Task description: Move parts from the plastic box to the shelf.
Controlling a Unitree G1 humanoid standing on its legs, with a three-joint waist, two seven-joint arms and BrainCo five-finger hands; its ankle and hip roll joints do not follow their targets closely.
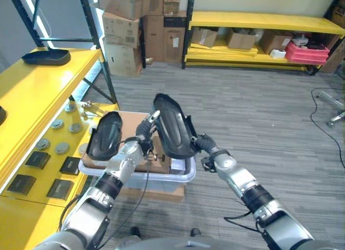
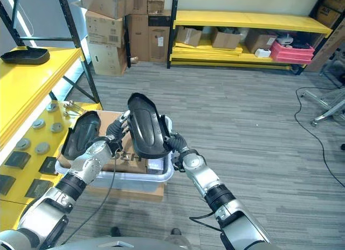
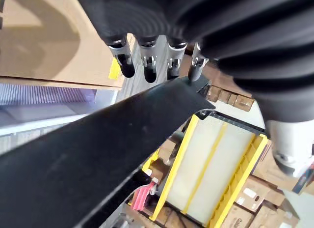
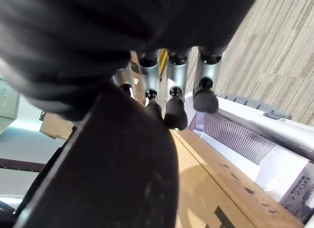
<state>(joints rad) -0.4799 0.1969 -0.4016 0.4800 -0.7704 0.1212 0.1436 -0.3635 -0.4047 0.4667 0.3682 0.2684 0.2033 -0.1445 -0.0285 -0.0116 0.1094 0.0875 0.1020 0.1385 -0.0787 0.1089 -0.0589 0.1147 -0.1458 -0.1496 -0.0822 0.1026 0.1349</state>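
A long black curved shell part (image 1: pixel 172 126) is held upright above the clear plastic box (image 1: pixel 180 177). My right hand (image 1: pixel 200 144) is behind its lower end, with fingers (image 4: pixel 175 110) curled over the part (image 4: pixel 113 179). My left hand (image 1: pixel 141 138) reaches in from the other side. Its straight fingertips (image 3: pixel 149 71) touch the part's edge (image 3: pixel 147 120). A smaller black shell piece (image 1: pixel 105 134) lies clear of my left hand, in the box's left end. A cardboard carton (image 1: pixel 132 120) lies in the box.
The yellow shelf (image 1: pixel 32 94) runs along my left, with a black shell part (image 1: pixel 46 56) on its upper level and round discs (image 1: pixel 62 147) and black blocks (image 1: pixel 38 159) on the lower one. Stacked cartons (image 1: pixel 140 29) and another yellow rack (image 1: pixel 259 21) stand at the back.
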